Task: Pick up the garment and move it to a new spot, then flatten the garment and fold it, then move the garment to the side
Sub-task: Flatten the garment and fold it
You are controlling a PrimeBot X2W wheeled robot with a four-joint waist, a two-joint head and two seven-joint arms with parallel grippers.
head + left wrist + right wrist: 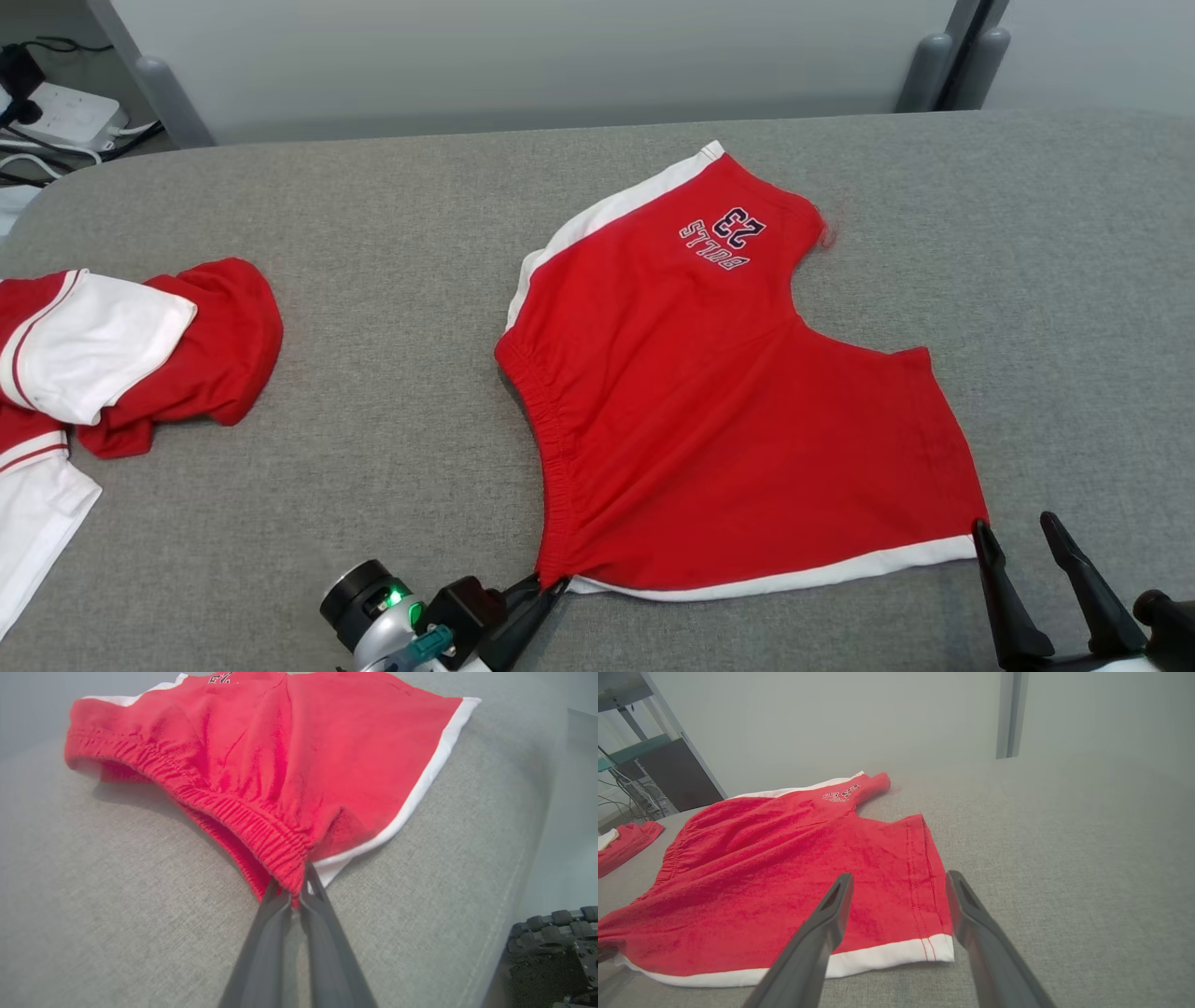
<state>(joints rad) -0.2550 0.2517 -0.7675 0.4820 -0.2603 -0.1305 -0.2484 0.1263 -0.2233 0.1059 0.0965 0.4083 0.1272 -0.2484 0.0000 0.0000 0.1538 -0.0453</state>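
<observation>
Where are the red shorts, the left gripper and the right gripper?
red shorts [709, 411]: head view, middle of the red cloth.
left gripper [292, 885]: left wrist view, between fingertips shut on the waistband corner.
right gripper [899, 877]: right wrist view, between open fingertips over the hem corner.

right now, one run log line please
red white-trimmed fabric shorts: spread on grey cloth table | left gripper: jaws shut on waistband corner | right gripper: jaws open by hem corner
</observation>
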